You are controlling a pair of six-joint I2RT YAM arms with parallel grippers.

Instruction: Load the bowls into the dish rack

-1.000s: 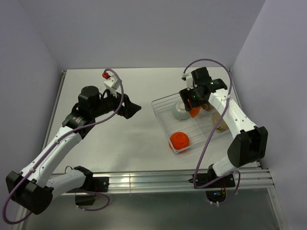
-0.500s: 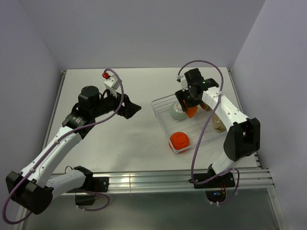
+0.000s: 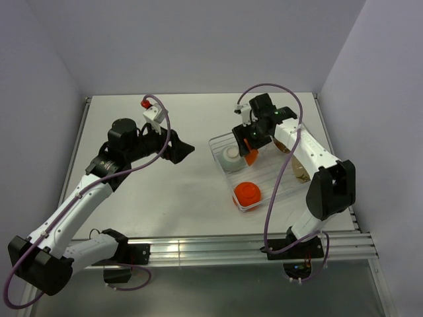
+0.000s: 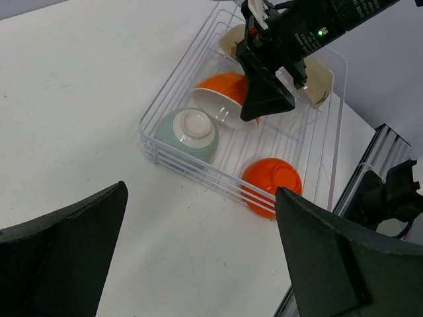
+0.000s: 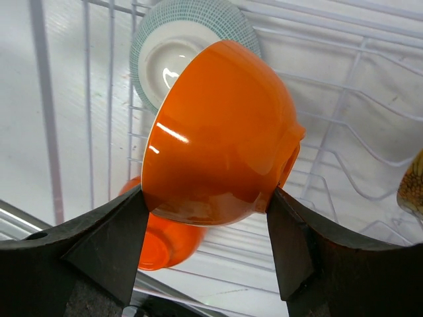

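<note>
1. The right gripper point(image 3: 254, 144) pinches a glossy orange-red round bowl point(image 5: 218, 132) between its fingers, tilted above the clear ribbed rectangular dish rack point(image 4: 198, 173).
2. Inside the dish rack, a pale mint green bowl point(image 4: 187, 134) and a second orange-red bowl point(image 4: 271, 183) rest upside down.
3. The left gripper point(image 3: 185, 149) hangs spread wide above the white tabletop point(image 3: 185, 191), left of the dish rack.

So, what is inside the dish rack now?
A mint green bowl and an orange bowl, both upside down, and two cream bowls, partly covered by the right arm. The right tool holds a second orange bowl above the rack; what lies under it is partly hidden.
</note>
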